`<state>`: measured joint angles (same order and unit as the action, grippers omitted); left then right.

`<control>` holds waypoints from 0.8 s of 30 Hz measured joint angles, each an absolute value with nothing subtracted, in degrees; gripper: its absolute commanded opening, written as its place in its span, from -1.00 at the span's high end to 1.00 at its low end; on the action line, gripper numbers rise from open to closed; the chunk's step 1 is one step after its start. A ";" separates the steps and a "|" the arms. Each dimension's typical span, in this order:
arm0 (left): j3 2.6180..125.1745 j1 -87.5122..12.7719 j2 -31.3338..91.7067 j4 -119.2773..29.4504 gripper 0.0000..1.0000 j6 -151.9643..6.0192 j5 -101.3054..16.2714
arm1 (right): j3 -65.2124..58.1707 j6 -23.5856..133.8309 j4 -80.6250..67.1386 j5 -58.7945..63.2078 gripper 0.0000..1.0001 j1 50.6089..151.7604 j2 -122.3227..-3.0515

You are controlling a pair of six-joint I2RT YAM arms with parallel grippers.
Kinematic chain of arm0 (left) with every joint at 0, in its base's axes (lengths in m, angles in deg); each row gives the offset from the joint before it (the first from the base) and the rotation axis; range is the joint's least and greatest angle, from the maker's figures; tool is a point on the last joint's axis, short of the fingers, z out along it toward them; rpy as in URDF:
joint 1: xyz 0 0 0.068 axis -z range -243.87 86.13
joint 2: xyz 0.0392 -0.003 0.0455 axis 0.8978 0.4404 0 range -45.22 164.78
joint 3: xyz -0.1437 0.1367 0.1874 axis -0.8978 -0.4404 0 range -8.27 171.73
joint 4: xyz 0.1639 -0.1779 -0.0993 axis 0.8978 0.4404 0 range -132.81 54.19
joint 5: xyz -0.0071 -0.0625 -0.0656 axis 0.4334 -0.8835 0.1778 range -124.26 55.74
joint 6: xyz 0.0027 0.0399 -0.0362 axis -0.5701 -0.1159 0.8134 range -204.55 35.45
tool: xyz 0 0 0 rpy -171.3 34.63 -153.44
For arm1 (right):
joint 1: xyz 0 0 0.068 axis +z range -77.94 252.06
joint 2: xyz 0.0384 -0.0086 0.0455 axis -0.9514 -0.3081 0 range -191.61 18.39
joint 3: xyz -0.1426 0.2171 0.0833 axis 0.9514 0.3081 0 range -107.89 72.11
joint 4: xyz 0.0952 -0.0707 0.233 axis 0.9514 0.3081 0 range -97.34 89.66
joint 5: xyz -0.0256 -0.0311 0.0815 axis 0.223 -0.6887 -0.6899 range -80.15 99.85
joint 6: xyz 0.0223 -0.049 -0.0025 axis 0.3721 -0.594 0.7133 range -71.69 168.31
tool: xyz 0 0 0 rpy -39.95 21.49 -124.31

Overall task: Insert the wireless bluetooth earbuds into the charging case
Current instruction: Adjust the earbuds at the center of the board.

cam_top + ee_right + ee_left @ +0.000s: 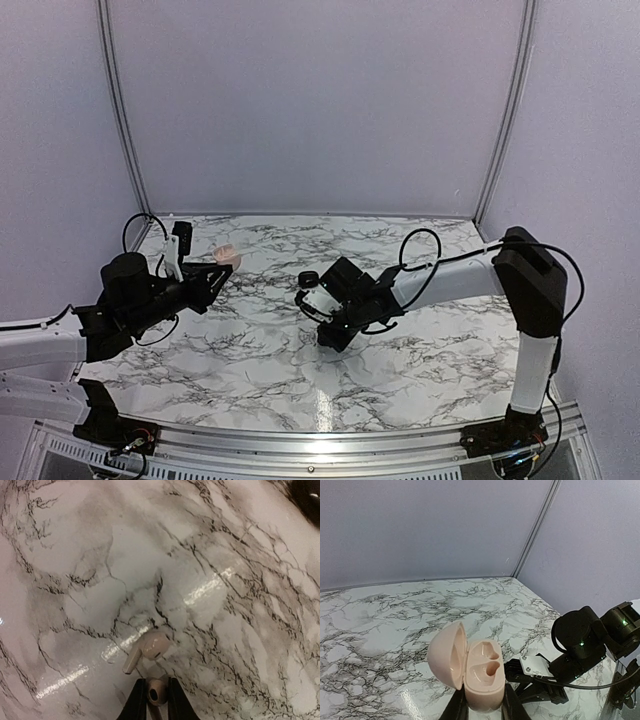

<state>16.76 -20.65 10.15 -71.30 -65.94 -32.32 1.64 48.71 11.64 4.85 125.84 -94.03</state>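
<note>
The charging case [482, 672] is pale pink. It stands open, lid [447, 655] swung left, with both wells empty. My left gripper [481, 702] is shut on its base and holds it above the table; it shows small in the top view [226, 256]. The earbuds are pale pink with stems, not black. One earbud [150, 649] lies on the marble table. My right gripper [157, 690] is shut on the other earbud [158, 696] just beside the loose one, low over the table [330, 338].
The right arm's wrist [580, 645] shows in the left wrist view, to the right of the case. The marble table [400, 370] is walled by pale panels at the back and sides. The arm bases stand at the near edge.
</note>
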 measured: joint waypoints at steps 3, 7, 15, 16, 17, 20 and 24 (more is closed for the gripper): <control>16.76 -20.65 10.15 -71.30 1.00 -65.94 -32.32 | 3.93 48.69 13.24 5.09 0.83 125.81 -91.84; 16.76 -20.65 10.15 -71.30 1.00 -65.94 -32.32 | 5.96 48.71 14.62 5.60 0.81 125.77 -89.94; 17.11 -20.65 10.26 -71.43 1.00 -65.94 -32.65 | 7.52 48.52 19.14 4.81 0.44 125.79 -87.58; 17.14 -20.65 10.26 -71.48 1.00 -65.96 -32.76 | 7.49 48.54 20.10 4.81 0.42 125.79 -87.34; 17.18 -20.65 10.31 -71.50 1.00 -65.96 -32.85 | 7.45 48.52 21.35 4.83 0.41 125.79 -87.08; 17.29 -20.67 10.61 -71.76 1.00 -65.96 -33.15 | 6.73 48.08 25.09 5.22 0.39 125.81 -86.60; 17.29 -20.67 10.81 -71.74 1.00 -66.12 -33.39 | 4.52 47.58 28.17 6.03 0.38 125.86 -86.60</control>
